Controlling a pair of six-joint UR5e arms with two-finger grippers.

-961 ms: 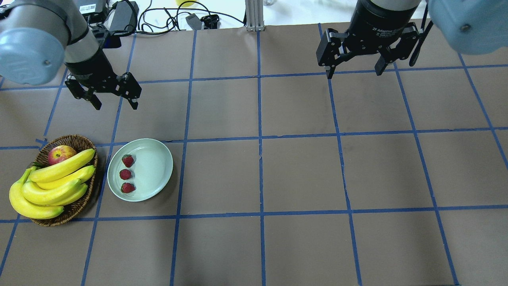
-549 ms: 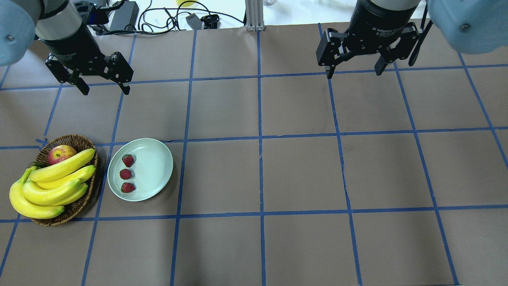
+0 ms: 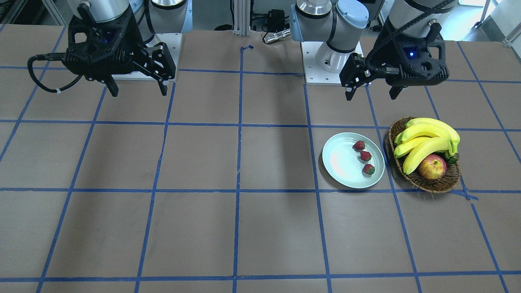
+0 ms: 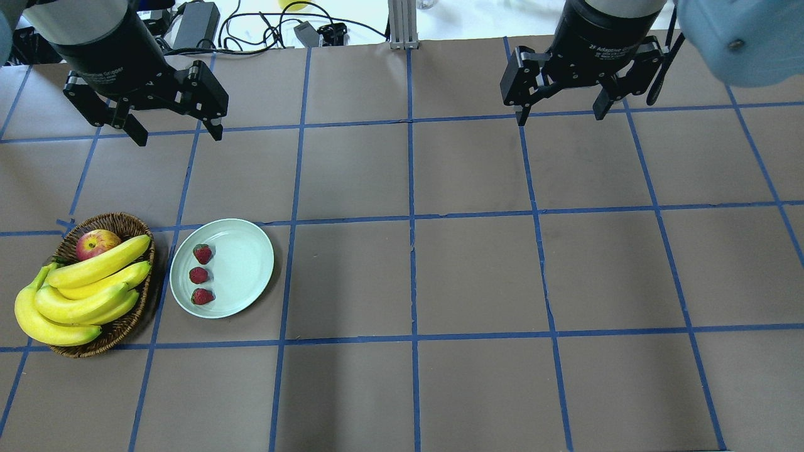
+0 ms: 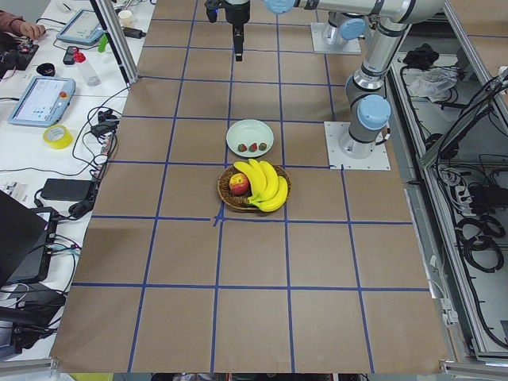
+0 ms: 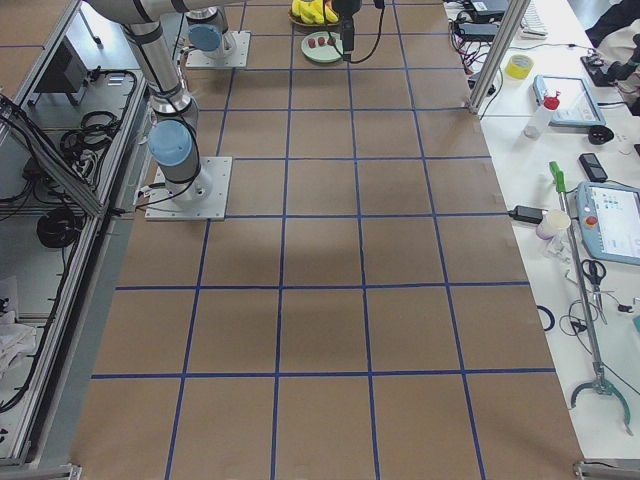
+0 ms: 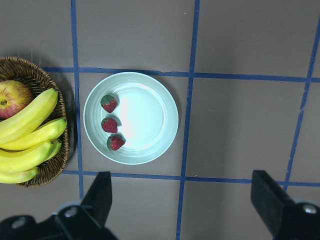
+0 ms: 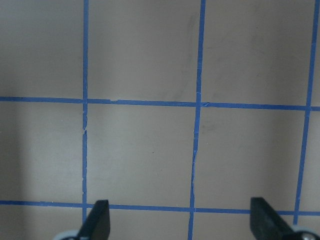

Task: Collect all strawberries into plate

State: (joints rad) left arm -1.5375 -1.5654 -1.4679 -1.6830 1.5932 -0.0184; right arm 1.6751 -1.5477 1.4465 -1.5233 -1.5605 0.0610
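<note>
Strawberries (image 7: 109,125), all three, lie in a row on the plate (image 7: 152,115) beside the basket (image 7: 52,170) in my left wrist view; my right wrist view shows only taped table (image 8: 145,150). Overhead, my left claw (image 4: 179,135) and right claw (image 4: 558,117) hang spread wide, holding nothing.

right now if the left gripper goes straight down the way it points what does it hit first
Probably the plate, toward its edge; in the wrist view nothing else lies under the left gripper.
</note>
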